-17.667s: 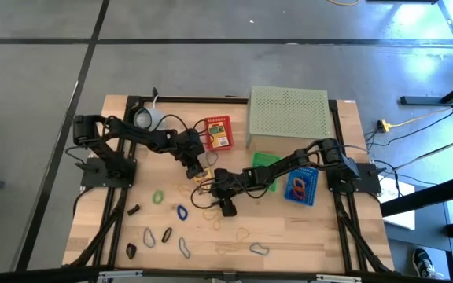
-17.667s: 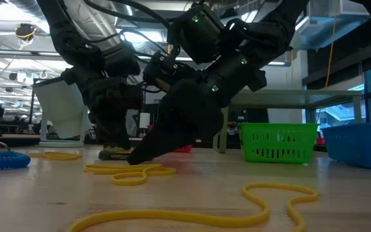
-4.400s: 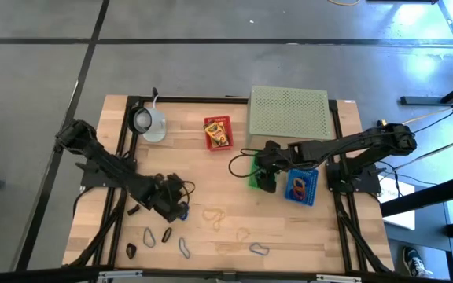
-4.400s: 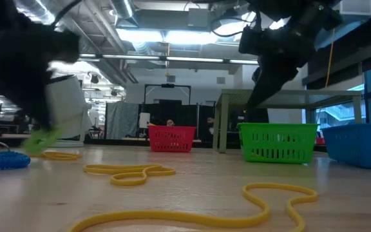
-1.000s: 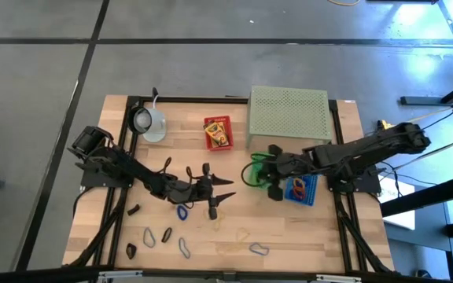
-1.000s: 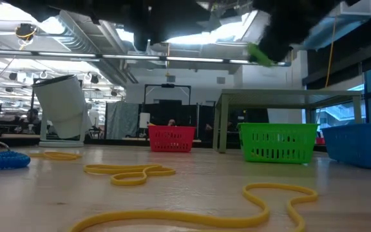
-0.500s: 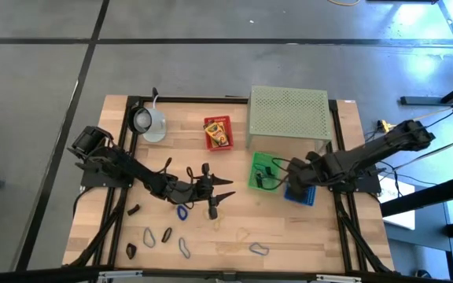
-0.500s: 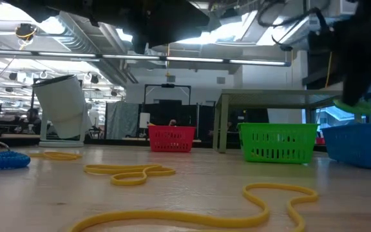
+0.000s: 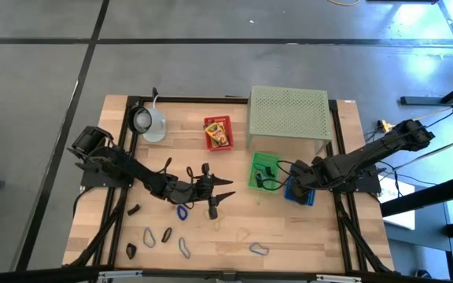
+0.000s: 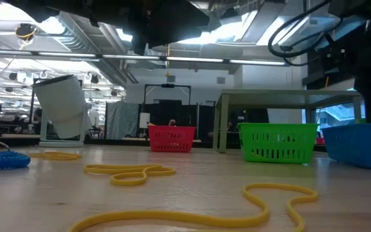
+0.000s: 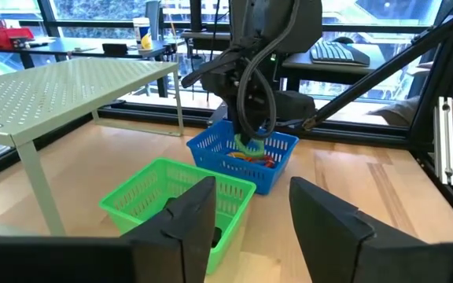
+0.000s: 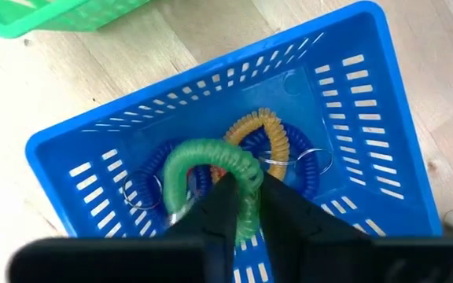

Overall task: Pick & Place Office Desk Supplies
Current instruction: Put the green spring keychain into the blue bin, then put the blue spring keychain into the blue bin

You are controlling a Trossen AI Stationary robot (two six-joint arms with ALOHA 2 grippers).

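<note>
Yellow loops (image 10: 131, 173) lie on the worktop (image 10: 192, 193) in the low view's foreground. Left pincer (image 9: 213, 200), fingers spread wide and empty, hovers at high-view centre. Right pincer (image 12: 246, 206), fingers narrow, pinches a green coiled loop (image 12: 211, 161) above the blue basket (image 12: 368, 102), right of centre.

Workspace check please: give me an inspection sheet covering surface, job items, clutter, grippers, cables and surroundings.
Surface: wooden table.
Job's things: green coil loop between the right gripper's fingers above the blue basket, which holds coils; green basket beside it; loose loops and yellow bands on the wood; yellow printed box.
Clutter: pale tilted cylinder; perforated stand.
Grippers: right gripper over the blue basket; left gripper open, mid-table, empty.
Cables: black loop on the right arm.
Surroundings: grey floor; room with tables beyond.
</note>
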